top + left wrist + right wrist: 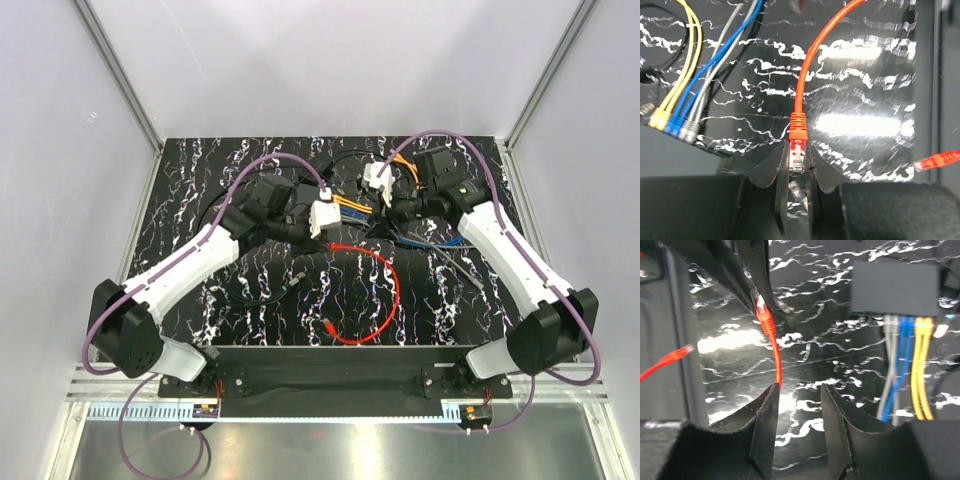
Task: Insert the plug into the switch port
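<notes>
One red plug point(798, 150) is pinched in the left gripper point(796, 170); a second plug point(935, 161) lies free to its right. One switch point(895, 287), ahead-right of the parted, empty right gripper point(797, 390), holds two yellow cables point(921, 375) among others.

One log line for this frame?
left hand: shut on red plug | right hand: open, empty | switch: red plug not yet inserted

A glossy, smooth table point(865, 65), a matt switch point(895, 287) and a clear plastic plug point(798, 152) were seen.
</notes>
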`<action>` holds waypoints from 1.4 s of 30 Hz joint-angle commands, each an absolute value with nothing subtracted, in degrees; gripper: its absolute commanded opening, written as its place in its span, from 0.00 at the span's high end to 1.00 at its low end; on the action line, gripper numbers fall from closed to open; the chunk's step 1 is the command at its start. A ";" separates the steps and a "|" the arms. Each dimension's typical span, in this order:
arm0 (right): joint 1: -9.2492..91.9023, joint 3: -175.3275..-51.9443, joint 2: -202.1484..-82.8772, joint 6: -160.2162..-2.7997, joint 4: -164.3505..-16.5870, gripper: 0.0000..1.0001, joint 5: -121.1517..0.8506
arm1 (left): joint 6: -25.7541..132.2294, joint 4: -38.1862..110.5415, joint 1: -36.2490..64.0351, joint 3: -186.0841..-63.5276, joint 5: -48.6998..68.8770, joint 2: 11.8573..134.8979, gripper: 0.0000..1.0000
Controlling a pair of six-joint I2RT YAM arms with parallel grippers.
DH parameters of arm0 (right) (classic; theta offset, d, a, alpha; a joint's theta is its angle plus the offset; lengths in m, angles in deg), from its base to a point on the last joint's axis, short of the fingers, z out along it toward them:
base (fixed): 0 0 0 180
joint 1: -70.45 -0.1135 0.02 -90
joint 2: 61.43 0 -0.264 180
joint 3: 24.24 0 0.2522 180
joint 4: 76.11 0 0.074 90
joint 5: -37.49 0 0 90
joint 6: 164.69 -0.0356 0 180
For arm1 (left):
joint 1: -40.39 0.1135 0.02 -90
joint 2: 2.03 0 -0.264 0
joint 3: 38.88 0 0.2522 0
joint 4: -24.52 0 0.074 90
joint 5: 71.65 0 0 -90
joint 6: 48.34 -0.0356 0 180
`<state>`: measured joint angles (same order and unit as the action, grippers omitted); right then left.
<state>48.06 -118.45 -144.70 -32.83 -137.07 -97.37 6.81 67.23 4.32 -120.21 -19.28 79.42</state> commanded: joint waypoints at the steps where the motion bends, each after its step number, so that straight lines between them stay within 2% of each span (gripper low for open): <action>1: 47.60 -115.53 -140.72 -28.64 -130.57 0.55 -93.90 | 18.44 64.92 5.50 -123.22 -23.22 79.36 1.00; 5: 47.08 -113.15 -139.30 -29.17 -127.32 0.55 -98.99 | 20.48 62.45 5.59 -121.81 -23.13 78.74 1.00; 12: 44.27 -109.72 -140.27 -29.61 -120.03 0.58 -100.50 | 18.99 63.33 5.41 -122.51 -24.71 78.92 1.00; 30: 40.57 -108.14 -142.99 -24.86 -121.86 0.59 -100.15 | 17.49 61.66 5.41 -124.09 -24.98 80.06 1.00; 42: 40.22 -107.52 -144.22 -23.54 -121.60 0.67 -99.27 | 18.10 60.87 5.50 -124.27 -25.42 80.77 1.00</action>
<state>40.94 -107.21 -143.97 -24.94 -122.65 -98.86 17.89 64.06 5.54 -121.32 -23.28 80.65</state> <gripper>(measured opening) 0.333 0.179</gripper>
